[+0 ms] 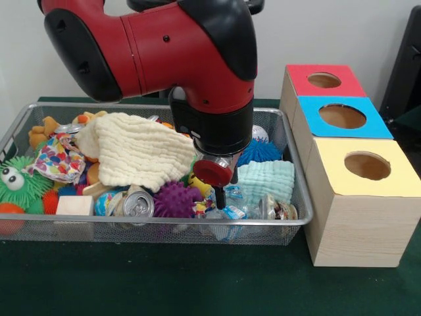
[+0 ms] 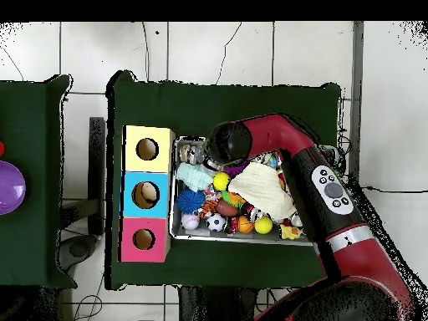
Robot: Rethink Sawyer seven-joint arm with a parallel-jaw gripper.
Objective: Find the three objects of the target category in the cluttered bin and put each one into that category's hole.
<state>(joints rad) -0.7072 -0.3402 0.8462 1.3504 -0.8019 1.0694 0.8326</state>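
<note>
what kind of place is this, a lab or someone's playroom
Most likely a robotics lab set up for a sorting test: a red arm reaches into a wire bin of jumbled toys, beside a wooden box with colour-coded holes, on a green-covered table over tiled floor.

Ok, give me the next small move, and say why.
Probably lower the gripper a little onto the clear bottle. In the front view it hangs low in the bin, just above that bottle, which lies uncovered by the near rim. The yellow hole is close by on that side.
</note>
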